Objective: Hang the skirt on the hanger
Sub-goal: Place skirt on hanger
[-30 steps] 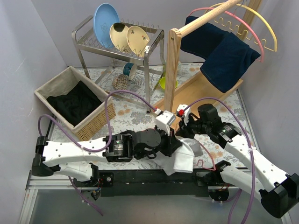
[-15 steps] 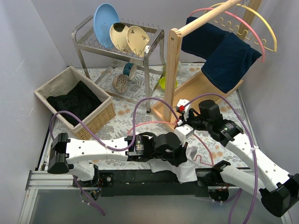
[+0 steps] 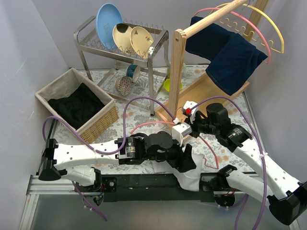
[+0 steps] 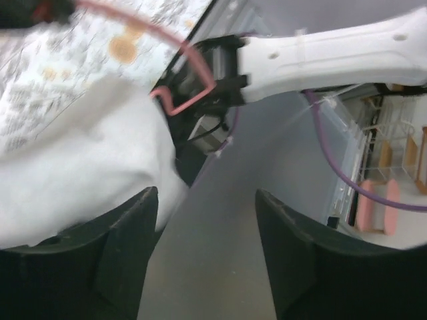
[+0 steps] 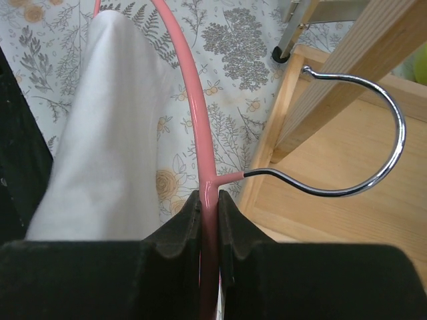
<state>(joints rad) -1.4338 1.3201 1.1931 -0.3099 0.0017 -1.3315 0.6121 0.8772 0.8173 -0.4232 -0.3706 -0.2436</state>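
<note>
White skirt (image 5: pixel 110 140): bunched at the near edge of the desk (image 3: pixel 139 112), lying along one arm of the pink hanger (image 5: pixel 192 100); whether it is draped over that arm cannot be told. Right tool (image 5: pixel 208 213): clamped on the hanger by its hook. Left tool (image 4: pixel 207 207): jaws apart, empty, skirt beside one finger. Hanging judged unfinished.

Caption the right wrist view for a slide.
Right end effector clamped on the pink hanger at the base of its metal hook, white skirt alongside, over the floral tablecloth.

White skirt (image 4: pixel 73 167), pink hanger (image 4: pixel 190 52), jaws apart
</note>
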